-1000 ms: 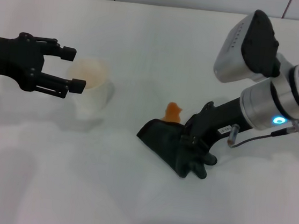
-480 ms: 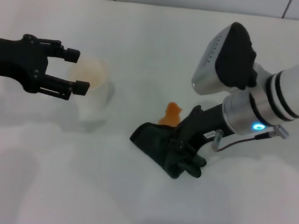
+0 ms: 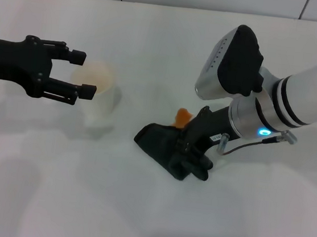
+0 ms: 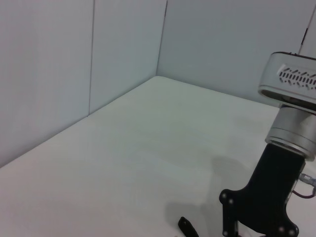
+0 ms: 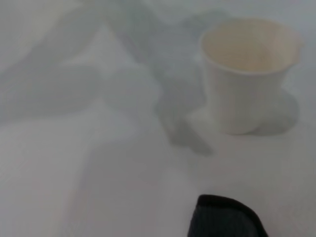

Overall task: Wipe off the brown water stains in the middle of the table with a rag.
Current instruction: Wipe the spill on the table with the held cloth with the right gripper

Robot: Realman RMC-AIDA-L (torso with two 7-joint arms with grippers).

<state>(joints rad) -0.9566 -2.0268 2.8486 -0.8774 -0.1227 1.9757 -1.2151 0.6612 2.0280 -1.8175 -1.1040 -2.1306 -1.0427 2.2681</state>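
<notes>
Fingers spread, the left gripper (image 3: 78, 75) hovered idle at the paper cup (image 3: 95, 97) left of the brown water stains (image 3: 182, 117), while the right gripper (image 3: 188, 150) pinched the rag (image 3: 161, 144) down on the table (image 3: 155, 44), its edge touching those stains, seemingly to wipe them.

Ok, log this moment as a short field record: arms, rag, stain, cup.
right gripper: low on the table, pressed onto the rag
left gripper: open, held above the table beside the paper cup, idle
rag: black cloth flat on the table under the right gripper, lying just in front of the stain
brown water stains: orange blotch partly showing behind the rag, not yet wiped away
paper cup: white, upright, left of the rag
</notes>
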